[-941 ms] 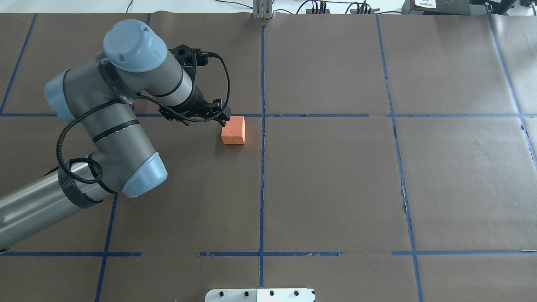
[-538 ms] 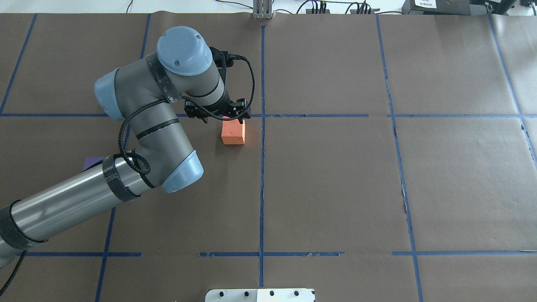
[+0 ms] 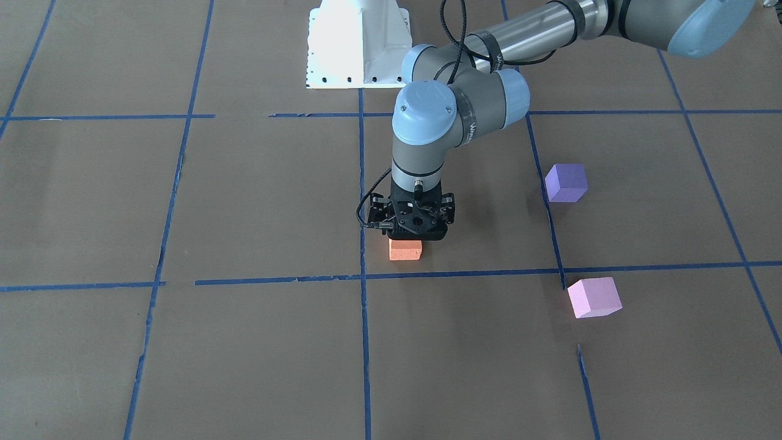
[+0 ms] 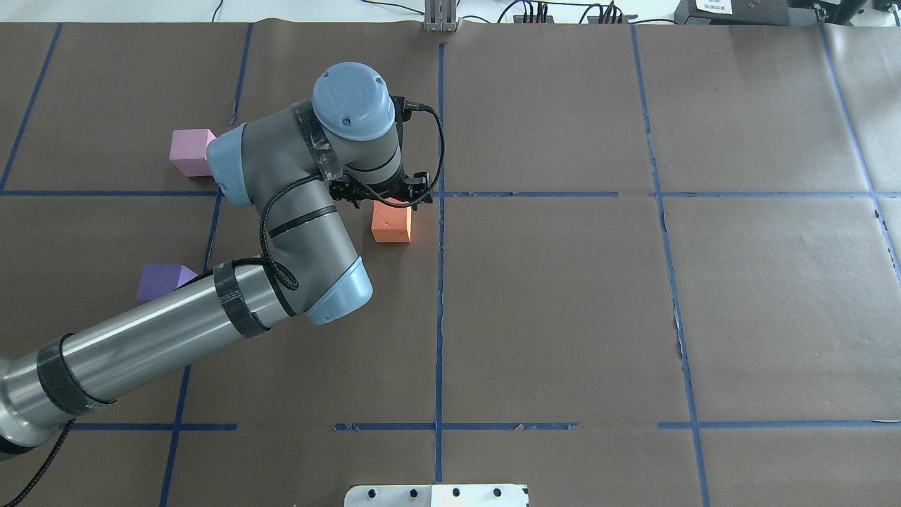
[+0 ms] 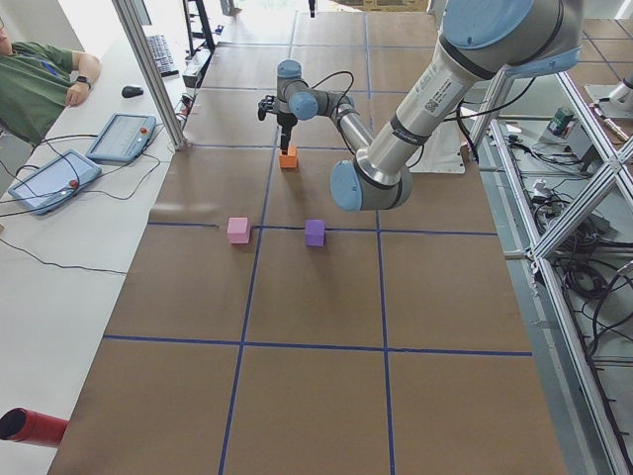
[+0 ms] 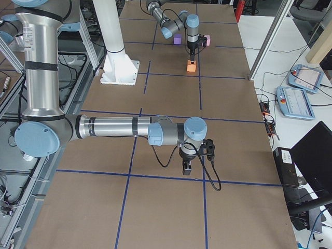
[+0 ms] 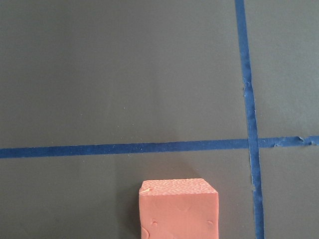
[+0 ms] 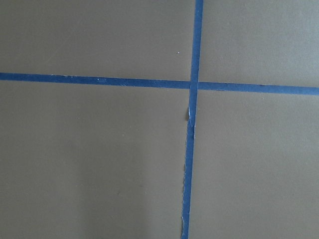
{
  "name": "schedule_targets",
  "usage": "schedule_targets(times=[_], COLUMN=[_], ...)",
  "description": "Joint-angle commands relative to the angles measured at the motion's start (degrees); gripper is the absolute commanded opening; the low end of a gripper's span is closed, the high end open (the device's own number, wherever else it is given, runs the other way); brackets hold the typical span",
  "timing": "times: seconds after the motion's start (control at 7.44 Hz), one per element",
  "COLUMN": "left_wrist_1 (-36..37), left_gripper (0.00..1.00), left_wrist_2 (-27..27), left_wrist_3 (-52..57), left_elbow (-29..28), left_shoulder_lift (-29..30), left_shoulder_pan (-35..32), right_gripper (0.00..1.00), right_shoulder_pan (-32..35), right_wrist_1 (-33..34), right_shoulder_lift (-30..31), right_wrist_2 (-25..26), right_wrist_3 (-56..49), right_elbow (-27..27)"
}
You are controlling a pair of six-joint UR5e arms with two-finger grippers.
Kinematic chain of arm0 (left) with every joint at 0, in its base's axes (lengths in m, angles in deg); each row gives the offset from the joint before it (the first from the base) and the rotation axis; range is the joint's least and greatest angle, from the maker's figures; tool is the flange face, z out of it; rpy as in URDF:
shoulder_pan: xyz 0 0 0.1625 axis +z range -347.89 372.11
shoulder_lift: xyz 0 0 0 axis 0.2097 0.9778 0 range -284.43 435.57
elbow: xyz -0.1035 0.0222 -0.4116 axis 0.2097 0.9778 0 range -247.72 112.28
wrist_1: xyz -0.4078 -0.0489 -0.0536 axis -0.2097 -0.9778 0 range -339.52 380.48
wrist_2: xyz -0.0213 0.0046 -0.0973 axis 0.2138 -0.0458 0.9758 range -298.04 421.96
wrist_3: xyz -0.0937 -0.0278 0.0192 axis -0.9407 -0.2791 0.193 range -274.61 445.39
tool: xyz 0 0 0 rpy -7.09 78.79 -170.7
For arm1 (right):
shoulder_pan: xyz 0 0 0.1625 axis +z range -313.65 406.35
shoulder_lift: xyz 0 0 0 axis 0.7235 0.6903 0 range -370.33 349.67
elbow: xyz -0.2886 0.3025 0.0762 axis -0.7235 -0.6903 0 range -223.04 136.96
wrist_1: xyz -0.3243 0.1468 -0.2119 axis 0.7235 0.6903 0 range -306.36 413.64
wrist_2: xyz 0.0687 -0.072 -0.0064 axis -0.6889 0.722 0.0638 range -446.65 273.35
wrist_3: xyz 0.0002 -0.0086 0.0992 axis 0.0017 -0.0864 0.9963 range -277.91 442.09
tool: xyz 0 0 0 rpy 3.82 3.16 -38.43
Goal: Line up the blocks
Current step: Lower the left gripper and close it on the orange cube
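Orange foam with a pitted top and dented front face: only the left wrist view gives you that texture of the orange block (image 7: pixel 178 209). It stands on the brown paper surface (image 4: pixel 563 317), just beside a crossing of blue tape lines (image 7: pixel 149 148). The left gripper (image 4: pixel 389 202) hangs over it, with its fingers spread apart. The front-facing view gives you the purple block (image 3: pixel 566 183) and pink block (image 3: pixel 594 297) whole. They are matte cubes on either side of a tape line, well apart from the orange one. Overhead, the left arm covers part of each. The right gripper (image 6: pixel 187 168) shows only in the right side view, well above the paper, and its fingers are spread apart too.
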Motion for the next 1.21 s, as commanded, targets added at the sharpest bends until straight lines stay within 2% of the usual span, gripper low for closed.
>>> schedule_targets(times=[0.0, 0.27, 0.54, 1.08], left_wrist_1=[-0.36, -0.98, -5.53, -6.26], left_gripper=[1.0, 1.0, 1.0, 0.99], left_wrist_2=[-0.58, -0.49, -0.49, -0.58], left_wrist_3=[-0.04, -0.65, -3.02, -3.12], left_elbow=[-0.68, -1.55, -4.27, -5.42], left_shoulder_lift=[-0.17, -0.52, -0.52, -0.08], left_shoulder_pan=[0.9, 1.69, 2.04, 2.22], right_gripper=[1.0, 1.0, 1.0, 1.0], right_shoulder_pan=[0.02, 0.02, 0.02, 0.02], right_wrist_1=[0.0, 0.0, 0.0, 0.0], right_shoulder_lift=[-0.06, 0.03, 0.03, 0.03], right_wrist_2=[0.05, 0.05, 0.05, 0.05], right_wrist_3=[0.0, 0.0, 0.0, 0.0], right_elbow=[0.0, 0.0, 0.0, 0.0])
